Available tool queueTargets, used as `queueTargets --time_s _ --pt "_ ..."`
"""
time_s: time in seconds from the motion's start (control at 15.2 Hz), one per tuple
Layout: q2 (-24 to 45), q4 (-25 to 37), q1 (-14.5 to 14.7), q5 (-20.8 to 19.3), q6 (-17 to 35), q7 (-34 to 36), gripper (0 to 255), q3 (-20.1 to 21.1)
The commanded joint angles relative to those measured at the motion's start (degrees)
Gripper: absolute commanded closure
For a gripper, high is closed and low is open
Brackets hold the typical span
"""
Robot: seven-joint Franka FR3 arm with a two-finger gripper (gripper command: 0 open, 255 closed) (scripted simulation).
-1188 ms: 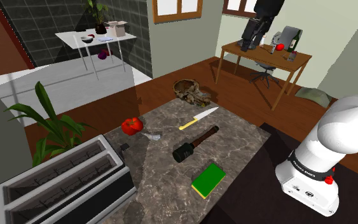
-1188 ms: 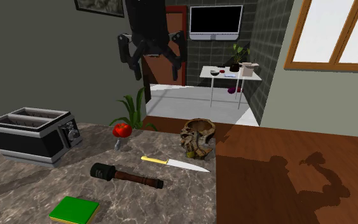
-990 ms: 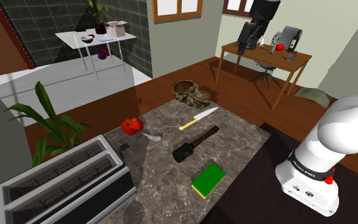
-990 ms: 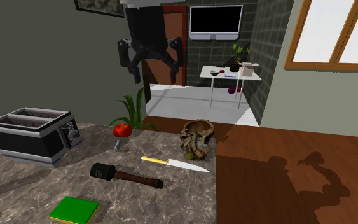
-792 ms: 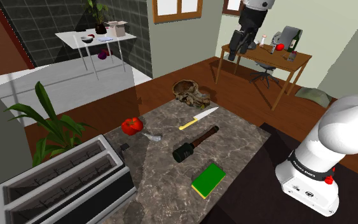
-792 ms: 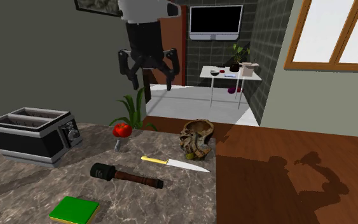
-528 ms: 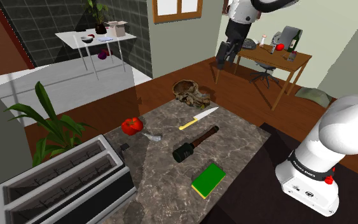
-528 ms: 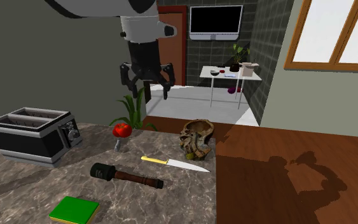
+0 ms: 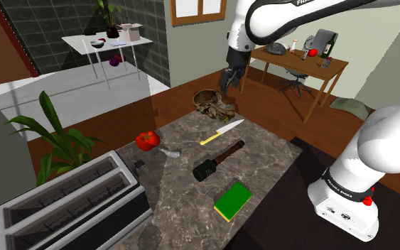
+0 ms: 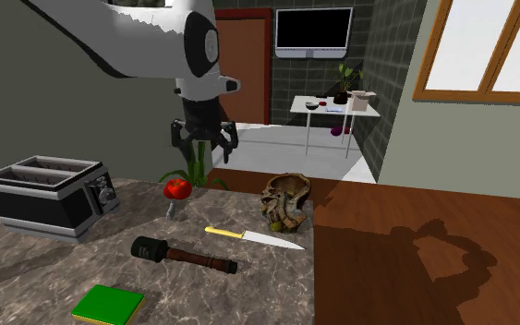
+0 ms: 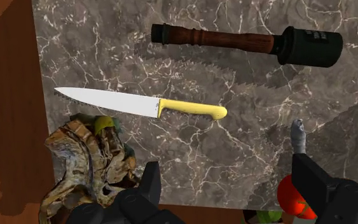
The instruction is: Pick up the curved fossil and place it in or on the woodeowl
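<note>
The curved fossil (image 9: 170, 151) is a small grey piece on the marble table (image 9: 262, 153), right beside a red tomato (image 9: 147, 139); it also appears as the fossil (image 11: 298, 135) in the wrist view. A gnarled brown carved figure (image 9: 213, 104), which I take for the owl, stands at the table's far corner, seen too as the figure (image 10: 286, 203) and the figure (image 11: 88, 159). My gripper (image 9: 228, 79) hangs open and empty in the air off to one side of that figure, well away from the fossil. Its fingers (image 11: 149, 184) stand apart around nothing.
Between figure and fossil lies a yellow-handled knife (image 9: 222, 131). A dark club-shaped thing with a wooden handle (image 9: 218, 160) and a green block (image 9: 233, 200) lie nearer the stand. A toaster (image 9: 70, 202) fills the near left end, with a leafy plant (image 9: 56, 135) behind it.
The arm has swung down from high at the shoulder view's upper right toward the table's far corner. The gripper stayed open and empty. Nothing on the table moved.
</note>
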Motion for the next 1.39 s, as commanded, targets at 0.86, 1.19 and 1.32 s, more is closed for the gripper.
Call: queueTargets --time_s 0.86,1.19,1.32 --pt "29.8 12.1 4.6 -1.6 16.0 2.4 0 5.2" --pt "40.1 19.2 7.0 -3.5 18.6 3.4 0 5.8" --pt "44.2 22.4 8.2 -4.2 19.2 3.7 0 5.9"
